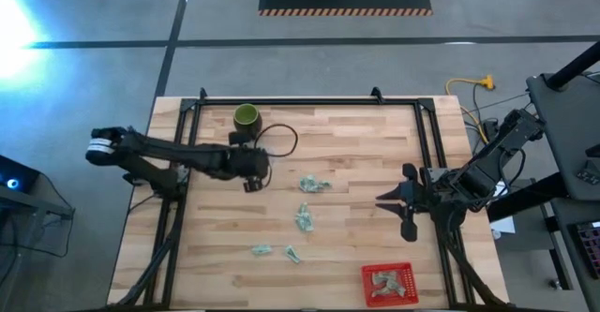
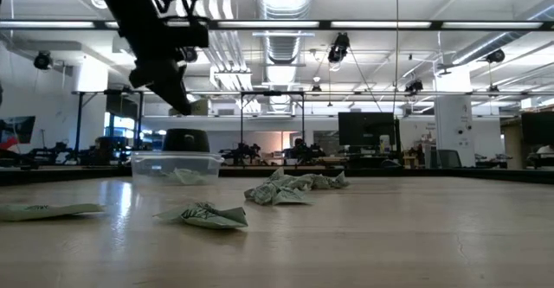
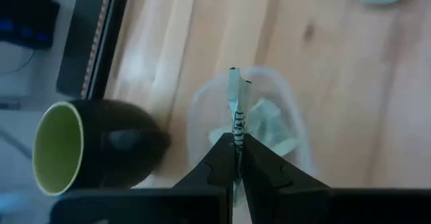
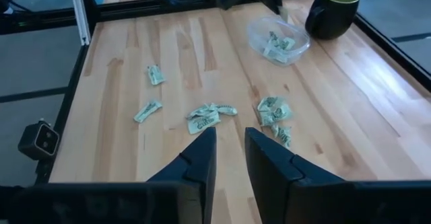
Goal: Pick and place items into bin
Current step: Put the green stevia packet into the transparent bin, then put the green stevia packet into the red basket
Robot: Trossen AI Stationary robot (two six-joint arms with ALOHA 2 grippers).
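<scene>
One small pale green-and-white wrapped packet (image 3: pixel 236 106) stood pinched on edge in the left tool (image 3: pixel 237 158), its fingers closed tight on it, directly above a clear shallow plastic tub (image 3: pixel 202 109) that already held a few packets. The tub sat on the pale wooden plank surface (image 1: pixel 356 246) just beside a dark green ceramic cup (image 3: pixel 94 146) with a lime-green inside — the two close, whether touching could not be told. In the low view the left tool (image 2: pixel 177 98) hung over the tub (image 2: pixel 176 167), clear of its rim.

Loose packets lay across the middle of the surface: a crumpled cluster (image 1: pixel 313 184) near the centre, another (image 1: pixel 305 218) below it in the high view, and two single ones (image 1: pixel 262 250) (image 1: pixel 292 254) nearer the front edge. None touched the tub.

A small red mesh basket (image 1: pixel 388 284) sat at the front right corner with a few pale wrappers in it, well apart from the left tool.

The right tool (image 1: pixel 398 204) waited at the right edge of the surface — fingers narrowly parted, holding nothing, pointed toward the loose packets (image 4: pixel 210 116).
</scene>
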